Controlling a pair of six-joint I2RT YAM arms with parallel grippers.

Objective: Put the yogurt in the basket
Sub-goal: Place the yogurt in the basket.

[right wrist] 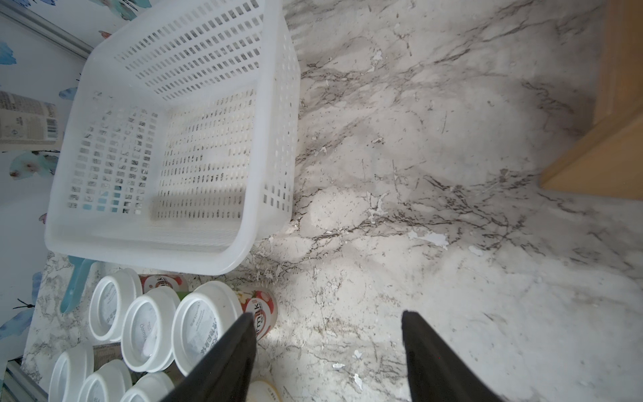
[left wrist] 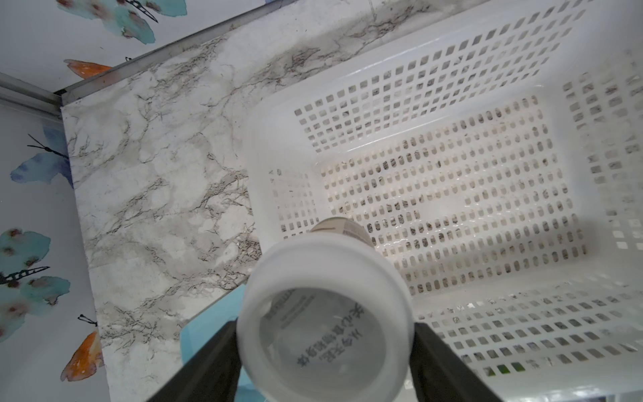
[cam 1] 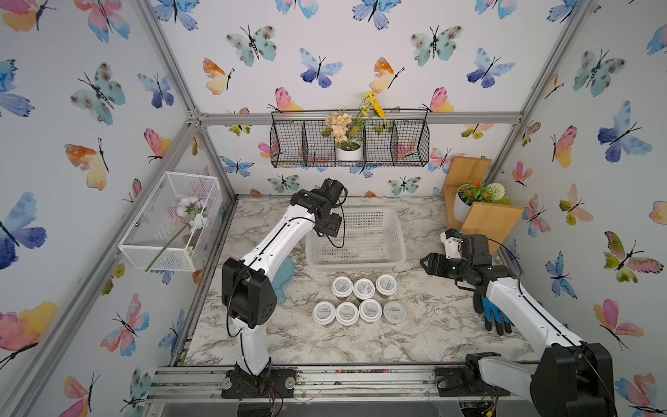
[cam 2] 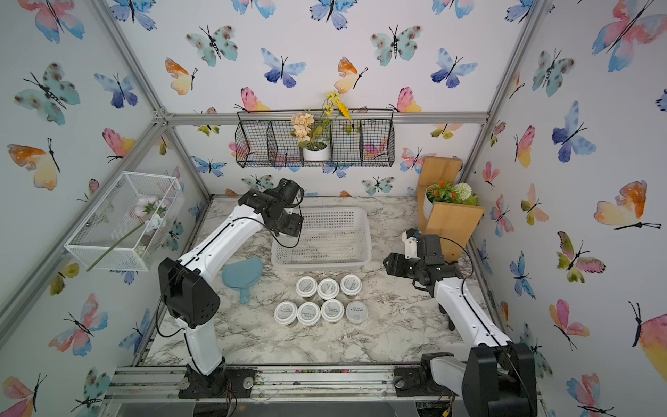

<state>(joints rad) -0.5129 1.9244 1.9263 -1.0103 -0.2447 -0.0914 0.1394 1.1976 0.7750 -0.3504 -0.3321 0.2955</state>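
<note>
Tabletop [cam 1: 415,325] bears 7 yogurts [cam 1: 363,289] by basket [cam 1: 355,268]; left fingers [left wrist: 215,362] clasp 1 yogurt [left wrist: 325,323] above it, right fingers [right wrist: 222,358] spread

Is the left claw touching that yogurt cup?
Touching. The left wrist view shows the cup wedged between the two fingers of the left claw, both pressed against its sides with no gap.

The left arm [cam 1: 274,238] reaches forward with its wrist bent downward, and the left gripper [left wrist: 325,325] clasps a yogurt cup [left wrist: 313,271] (one finger on each side). The right arm [cam 1: 523,307] angles inward, the right gripper [right wrist: 327,315] level, jaws apart.
</note>
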